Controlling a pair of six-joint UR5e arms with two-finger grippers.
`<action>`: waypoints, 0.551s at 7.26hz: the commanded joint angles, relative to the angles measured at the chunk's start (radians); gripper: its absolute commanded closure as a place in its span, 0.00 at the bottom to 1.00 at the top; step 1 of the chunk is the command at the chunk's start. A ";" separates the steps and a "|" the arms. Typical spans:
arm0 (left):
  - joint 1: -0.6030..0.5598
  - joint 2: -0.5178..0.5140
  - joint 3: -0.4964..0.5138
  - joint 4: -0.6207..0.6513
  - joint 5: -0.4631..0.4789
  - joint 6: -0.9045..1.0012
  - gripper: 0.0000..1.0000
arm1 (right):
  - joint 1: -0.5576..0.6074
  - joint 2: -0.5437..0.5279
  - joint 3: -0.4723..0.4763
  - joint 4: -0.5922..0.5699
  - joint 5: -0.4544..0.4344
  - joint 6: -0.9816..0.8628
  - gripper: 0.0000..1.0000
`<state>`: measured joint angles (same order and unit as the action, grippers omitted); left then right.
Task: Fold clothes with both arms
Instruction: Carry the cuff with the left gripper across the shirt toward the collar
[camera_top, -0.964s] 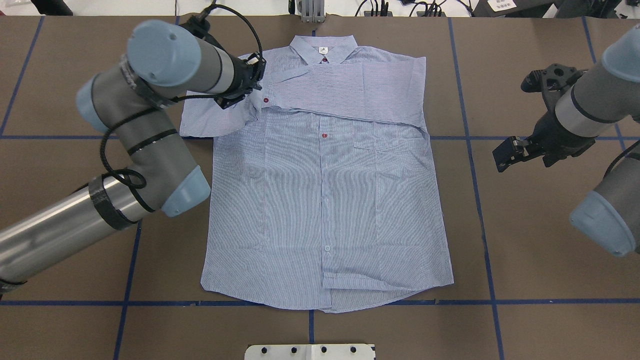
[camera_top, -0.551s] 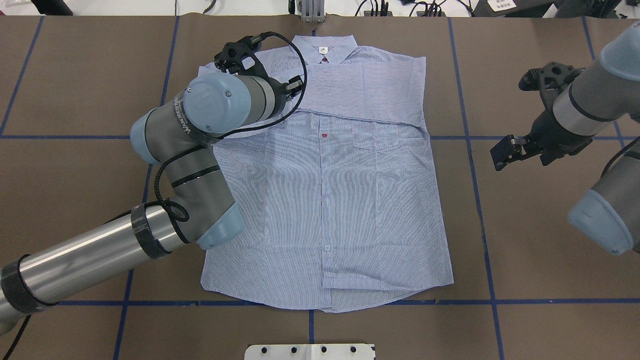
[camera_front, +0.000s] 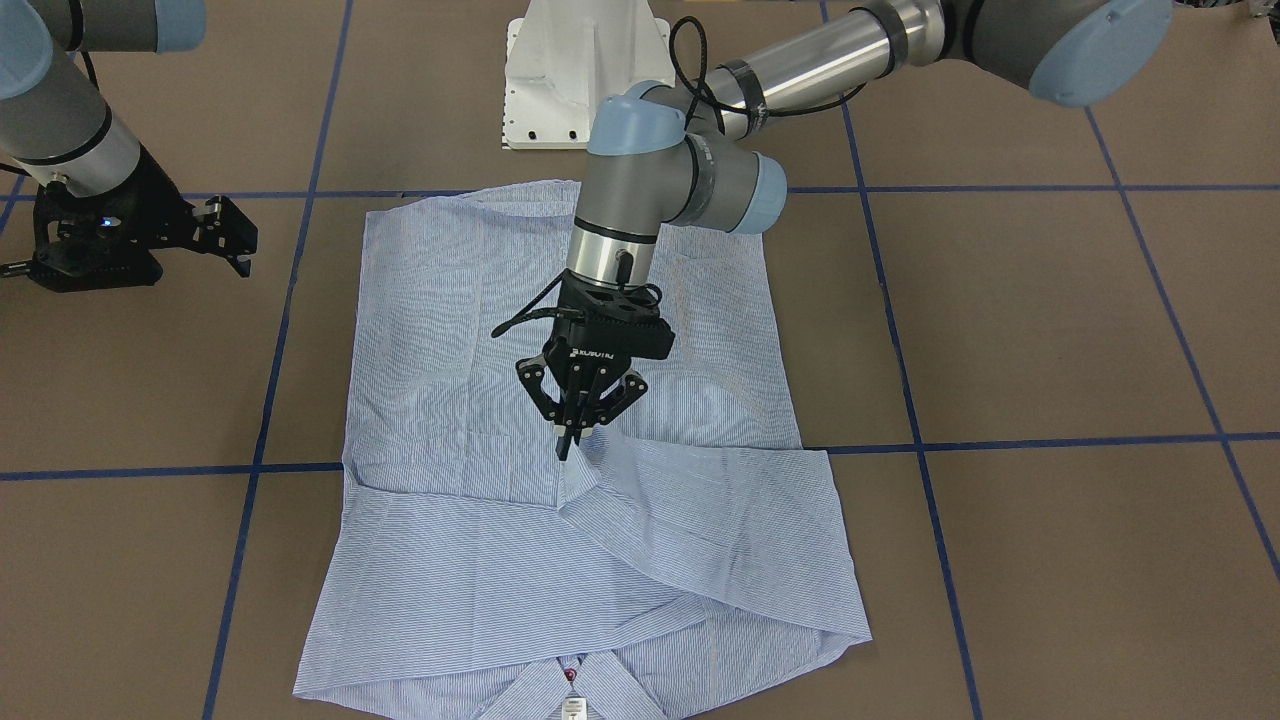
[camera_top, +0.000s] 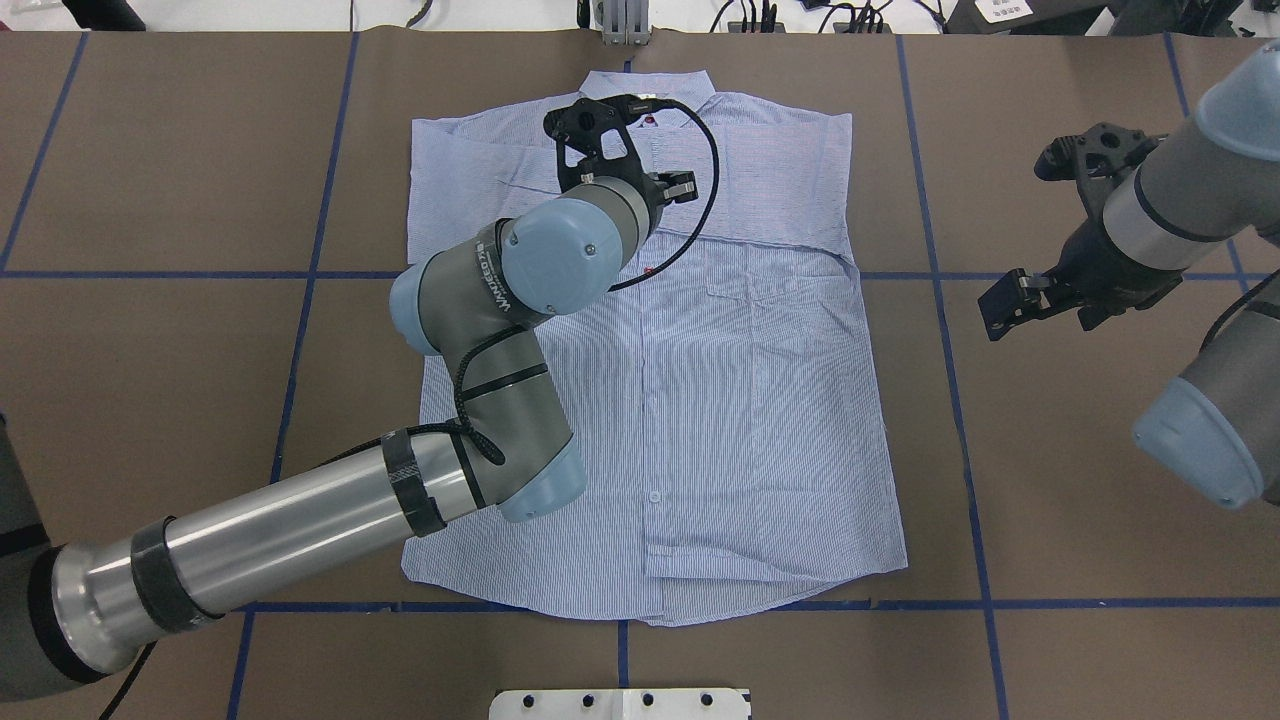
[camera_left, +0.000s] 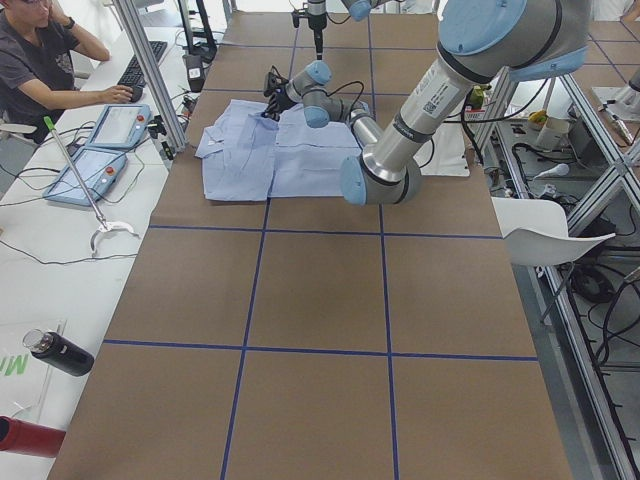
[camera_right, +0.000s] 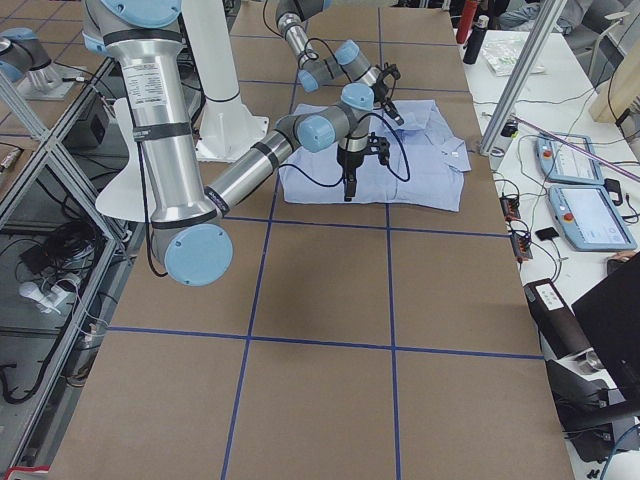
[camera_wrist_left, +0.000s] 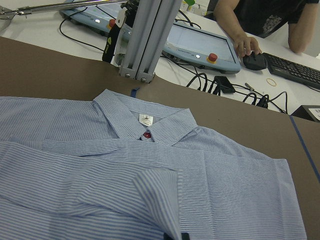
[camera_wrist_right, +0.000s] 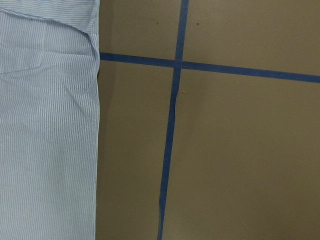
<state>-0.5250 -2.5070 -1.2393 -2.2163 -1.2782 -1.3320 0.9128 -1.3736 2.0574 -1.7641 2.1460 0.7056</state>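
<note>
so the shirt (camera_front: 470, 560) lies flat on the brown table (camera_front: 1050, 330), middle of the front view, collar at the bottom edge. left gripper (camera_front: 570, 440) sits dead centre, clamped tight on a fold of it. right gripper (camera_front: 232, 235) hangs upper left, jaws spread, clear of the cloth

Over the middle of the striped shirt (camera_front: 450, 300), the left gripper (camera_front: 571, 436) points down, its jaws closed on the end of a sleeve (camera_front: 700, 510) folded across the chest. The right gripper (camera_front: 232, 236) hangs beside the shirt, over the brown table (camera_front: 1050, 330).
</note>
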 joint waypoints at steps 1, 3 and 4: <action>0.003 -0.026 0.049 -0.023 0.020 -0.001 1.00 | 0.000 0.002 -0.002 0.002 0.000 0.002 0.00; 0.003 -0.062 0.101 -0.080 0.028 -0.003 1.00 | 0.000 0.007 -0.002 0.005 -0.002 0.005 0.00; 0.003 -0.108 0.131 -0.092 0.028 -0.003 1.00 | -0.002 0.007 -0.005 0.005 -0.003 0.003 0.00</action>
<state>-0.5216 -2.5703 -1.1458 -2.2861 -1.2514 -1.3340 0.9122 -1.3675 2.0546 -1.7602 2.1447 0.7091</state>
